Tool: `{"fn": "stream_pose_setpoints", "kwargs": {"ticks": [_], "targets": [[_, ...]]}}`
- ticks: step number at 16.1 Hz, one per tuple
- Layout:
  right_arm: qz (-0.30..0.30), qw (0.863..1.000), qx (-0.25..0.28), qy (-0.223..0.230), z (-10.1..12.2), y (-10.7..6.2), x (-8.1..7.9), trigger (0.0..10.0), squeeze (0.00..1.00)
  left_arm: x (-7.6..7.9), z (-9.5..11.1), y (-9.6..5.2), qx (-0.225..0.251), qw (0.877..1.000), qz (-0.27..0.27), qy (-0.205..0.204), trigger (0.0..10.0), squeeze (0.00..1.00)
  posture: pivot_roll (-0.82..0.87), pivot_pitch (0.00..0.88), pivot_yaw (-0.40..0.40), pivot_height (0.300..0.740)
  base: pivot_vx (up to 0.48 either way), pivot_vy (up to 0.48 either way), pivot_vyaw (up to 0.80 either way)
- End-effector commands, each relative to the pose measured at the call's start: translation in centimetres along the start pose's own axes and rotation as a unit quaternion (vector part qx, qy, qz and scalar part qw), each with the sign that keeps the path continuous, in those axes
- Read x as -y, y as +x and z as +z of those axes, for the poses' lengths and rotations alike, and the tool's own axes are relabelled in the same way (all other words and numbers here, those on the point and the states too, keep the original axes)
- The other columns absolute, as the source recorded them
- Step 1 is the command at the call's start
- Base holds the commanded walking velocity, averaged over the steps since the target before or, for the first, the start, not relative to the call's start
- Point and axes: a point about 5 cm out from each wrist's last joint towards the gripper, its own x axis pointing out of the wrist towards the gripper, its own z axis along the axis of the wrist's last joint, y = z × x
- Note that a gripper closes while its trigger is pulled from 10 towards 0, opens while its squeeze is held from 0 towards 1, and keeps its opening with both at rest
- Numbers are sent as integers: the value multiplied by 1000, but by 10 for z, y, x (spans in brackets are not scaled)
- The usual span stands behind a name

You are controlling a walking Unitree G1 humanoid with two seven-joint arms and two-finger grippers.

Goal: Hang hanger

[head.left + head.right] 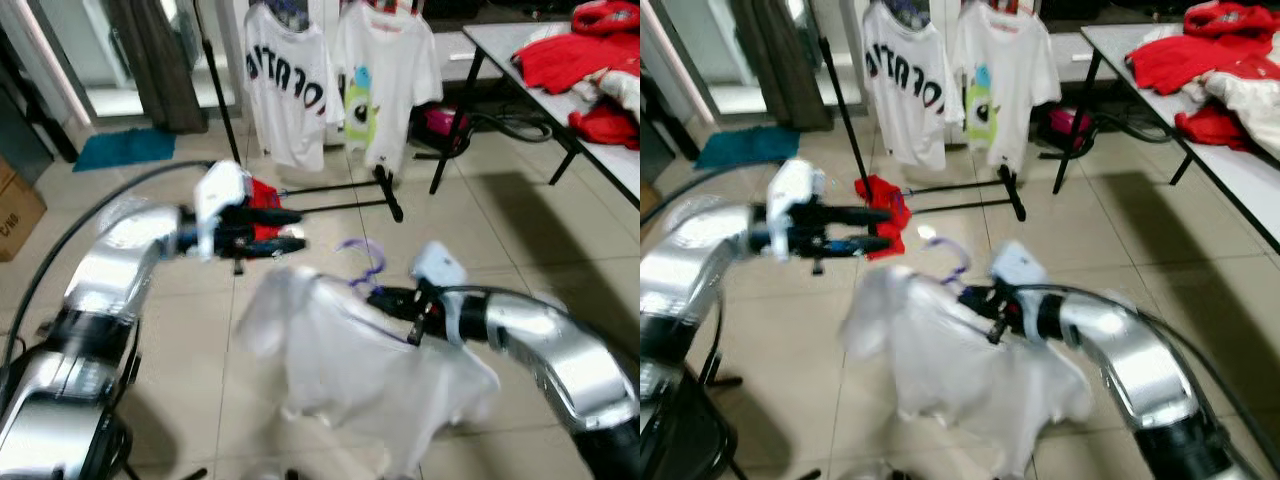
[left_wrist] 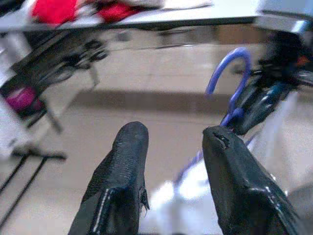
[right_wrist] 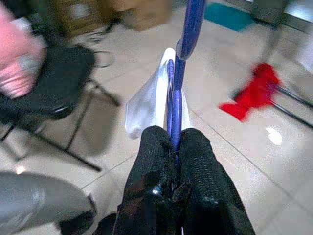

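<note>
While right end effector (image 3: 172,147) pinches purple hanger (image 3: 182,73) bearing white shirt (image 1: 350,370), left end effector (image 2: 171,147) spread, empty

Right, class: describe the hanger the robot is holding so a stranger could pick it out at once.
Start at the clothes rack with two white printed T-shirts, then come forward over the tiled floor to the right gripper. It is shut on a thin hanger carrying a plain white garment. This hanger is blue-purple, its hook curling up free of any rail.
</note>
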Motion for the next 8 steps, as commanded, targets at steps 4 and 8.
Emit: {"fn": "stream_pose_setpoints", "kwargs": {"ticks": [4, 8], "targets": [[-235, 955, 87, 157, -6, 7, 8, 4980, 0, 17, -50, -12, -28, 962, 266, -59, 10000, 0, -101, 0, 44, 740, 0, 0, 0], [-342, 912, 86, 207, -23, 2, 13, 10000, 0, 33, -55, -3, -14, 936, 346, -67, 10000, 0, -91, 4, 36, 740, 143, 0, 0]]}}
